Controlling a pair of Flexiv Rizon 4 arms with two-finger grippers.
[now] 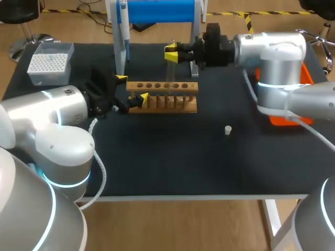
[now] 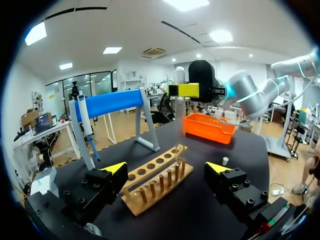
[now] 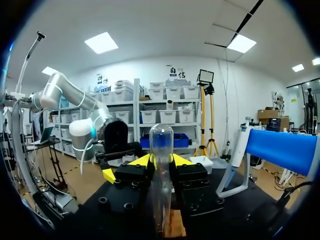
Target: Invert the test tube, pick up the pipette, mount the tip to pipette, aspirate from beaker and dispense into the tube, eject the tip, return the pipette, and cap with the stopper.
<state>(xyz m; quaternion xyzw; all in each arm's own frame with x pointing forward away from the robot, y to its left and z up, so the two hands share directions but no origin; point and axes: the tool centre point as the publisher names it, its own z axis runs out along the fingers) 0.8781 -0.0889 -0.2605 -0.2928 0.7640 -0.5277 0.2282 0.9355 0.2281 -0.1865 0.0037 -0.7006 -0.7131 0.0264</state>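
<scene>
- Above the wooden rack (image 1: 162, 98), our right fingers (image 1: 170, 52) are clenched on the test tube (image 3: 161, 150), which is upside down.
- Our left fingers (image 2: 115, 168) are spread wide, straddling one end of the rack, seemingly without touching it.
- A white stopper (image 1: 227, 129) sits on the surface (image 1: 172, 162), well apart from the rack.

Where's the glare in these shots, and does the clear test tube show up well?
Head view: even light, soft shadows; the test tube in the right end effector is faint against the black table. Right wrist view: strong glare overhead, tube plain, with highlights. Left wrist view: glare overhead, tube pale.
</scene>
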